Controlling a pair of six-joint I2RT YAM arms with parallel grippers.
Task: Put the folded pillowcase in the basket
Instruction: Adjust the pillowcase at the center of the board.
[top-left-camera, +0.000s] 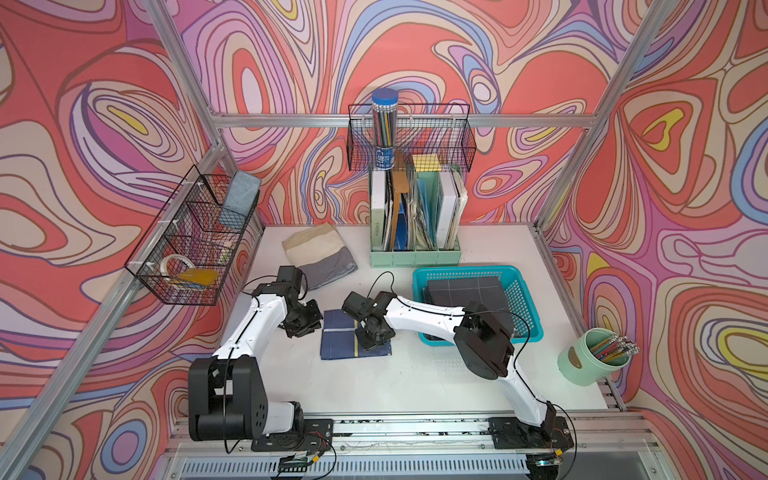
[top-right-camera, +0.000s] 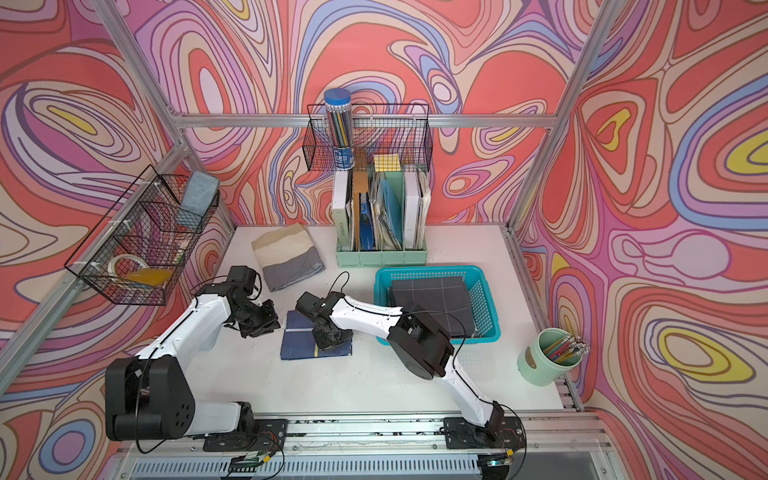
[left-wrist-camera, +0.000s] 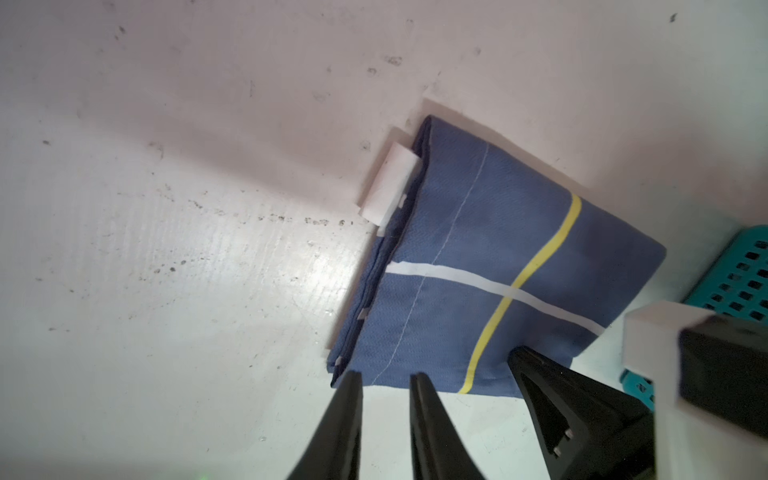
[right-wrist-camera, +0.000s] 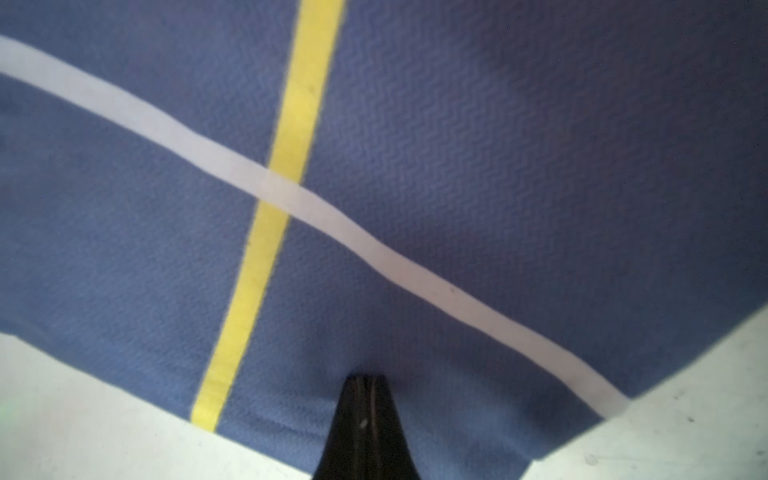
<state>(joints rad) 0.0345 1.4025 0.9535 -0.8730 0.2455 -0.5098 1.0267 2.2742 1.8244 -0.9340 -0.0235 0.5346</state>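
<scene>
- The folded pillowcase (top-left-camera: 338, 340), blue with one white and one yellow stripe, lies flat on the desk (top-left-camera: 374, 386). It is directly under the right claw (right-wrist-camera: 365, 380), whose jaws are pressed together, tip denting the cloth near one edge.
- The left claw (left-wrist-camera: 386, 376) sits at a corner of the cloth's layered edge, jaws slightly parted and holding nothing.
- The basket (top-left-camera: 465, 270) stands to the right of the right claw, near the pillowcase but apart from it, so the right arm is the nearer one.
- The fold is close to square, with no clear long axis.
- A dark folded cloth (top-left-camera: 461, 295) already covers much of the basket's floor. The raised rim, and the right forearm over its near corner, look like the obstacles.
- A striped cloth (top-left-camera: 318, 253) and a file rack (top-left-camera: 415, 257) stand beyond both claws.
</scene>
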